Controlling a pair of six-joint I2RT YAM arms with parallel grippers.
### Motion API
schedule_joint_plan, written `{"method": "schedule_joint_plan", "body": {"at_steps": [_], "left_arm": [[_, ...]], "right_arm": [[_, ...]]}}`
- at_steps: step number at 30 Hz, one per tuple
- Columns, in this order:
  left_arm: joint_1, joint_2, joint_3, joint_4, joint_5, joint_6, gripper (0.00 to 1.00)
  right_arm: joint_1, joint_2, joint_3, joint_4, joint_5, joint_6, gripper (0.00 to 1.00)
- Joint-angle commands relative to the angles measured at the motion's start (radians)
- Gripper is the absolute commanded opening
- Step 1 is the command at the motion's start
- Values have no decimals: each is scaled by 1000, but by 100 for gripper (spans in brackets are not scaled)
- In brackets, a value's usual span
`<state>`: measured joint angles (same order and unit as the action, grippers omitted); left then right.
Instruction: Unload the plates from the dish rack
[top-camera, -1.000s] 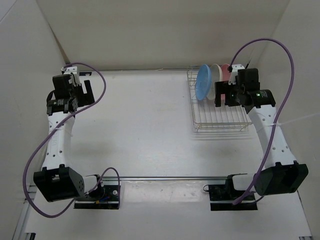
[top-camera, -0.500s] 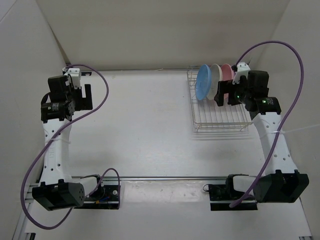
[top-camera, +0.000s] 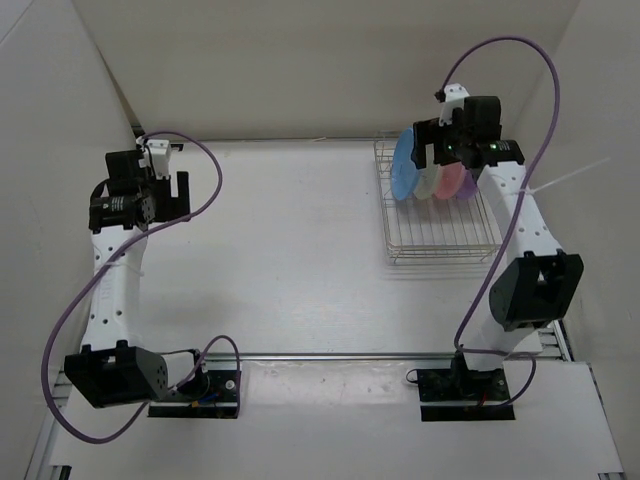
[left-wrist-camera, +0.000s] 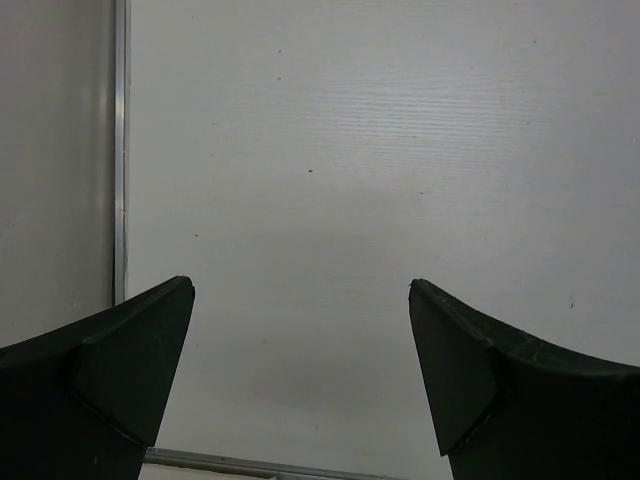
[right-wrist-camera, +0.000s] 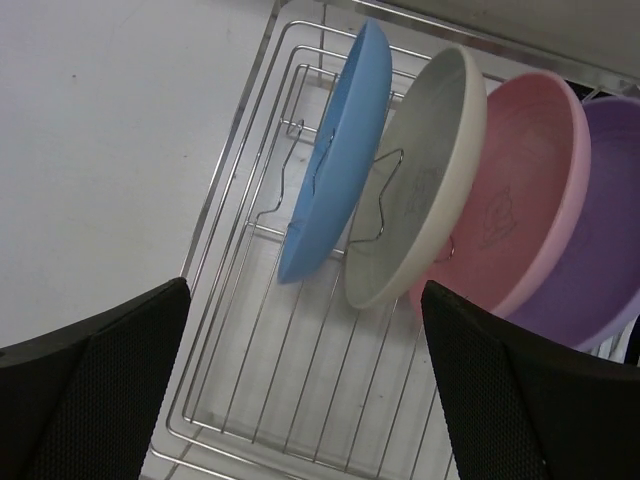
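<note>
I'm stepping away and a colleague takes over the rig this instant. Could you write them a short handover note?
Left gripper: open, empty, over the bare table at its far left.
Right gripper: open, empty, hovering above the plates.
Dish rack: far right of the table. The blue plate, cream plate, pink plate and purple plate stand on edge in it, in that order from left to right.
Done: nothing unloaded.
Left: all four plates.

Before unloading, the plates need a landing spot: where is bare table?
Bare table lies between the left arm and the dish rack, also on its near side. Crowded: the rack's far end, four plates under the right end effector.
</note>
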<state>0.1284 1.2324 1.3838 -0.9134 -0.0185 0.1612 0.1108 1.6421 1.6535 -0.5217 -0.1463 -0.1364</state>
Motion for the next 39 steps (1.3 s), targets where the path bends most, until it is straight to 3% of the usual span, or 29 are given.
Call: {"method": "schedule_joint_plan", "body": {"at_steps": [1, 7, 30, 39], "left_arm": [[-6, 19, 32, -1, 3, 9, 100], [-6, 53, 76, -10, -17, 28, 100], [-6, 73, 130, -1, -26, 9, 100], [-6, 64, 129, -1, -37, 0, 100]], "right_arm": [[21, 51, 141, 43, 45, -32, 100], [65, 165, 252, 34, 96, -55, 100], [107, 312, 252, 54, 149, -55, 93], [107, 334, 252, 54, 148, -55, 80]]}}
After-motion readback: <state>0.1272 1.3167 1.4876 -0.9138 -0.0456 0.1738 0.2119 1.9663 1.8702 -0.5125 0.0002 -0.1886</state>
